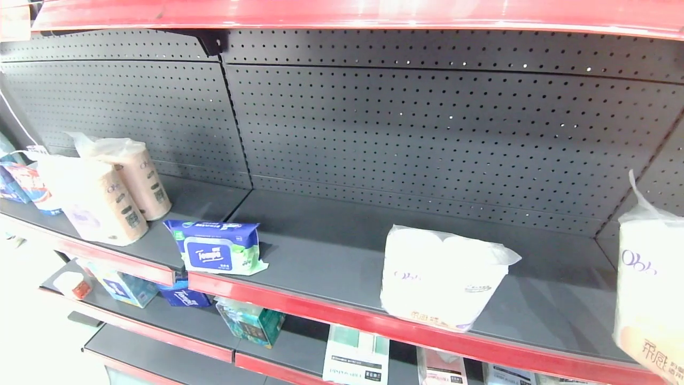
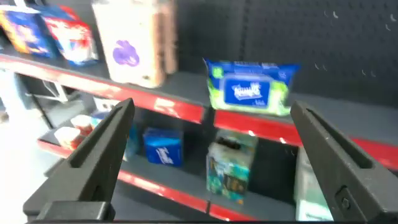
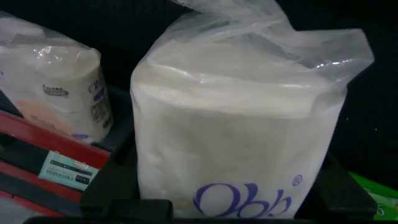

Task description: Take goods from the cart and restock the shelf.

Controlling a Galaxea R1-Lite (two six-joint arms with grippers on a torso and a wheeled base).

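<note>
A white paper-roll pack in clear wrap [image 3: 236,124] sits between the dark fingers [image 3: 118,202] of my right gripper [image 3: 230,199], which is shut on it. In the head view that pack [image 1: 649,289] hangs at the far right, over the shelf's front edge. A second white roll pack [image 1: 441,275] lies on the grey shelf deck [image 1: 331,240] just left of it, and shows again as the neighbouring pack [image 3: 59,93]. My left gripper [image 2: 211,109] is open with nothing between its fingers [image 2: 93,162]. It faces a blue wet-wipes pack [image 2: 249,87] near the shelf's red front lip [image 2: 180,109].
Tall beige roll packs [image 1: 107,198] and blue packs [image 1: 16,182] stand at the shelf's left end, with the wipes pack [image 1: 219,248] beside them. Bare deck lies between the wipes and the white pack. Lower shelves hold several boxed goods [image 1: 251,321]. A perforated back panel [image 1: 427,133] closes the rear.
</note>
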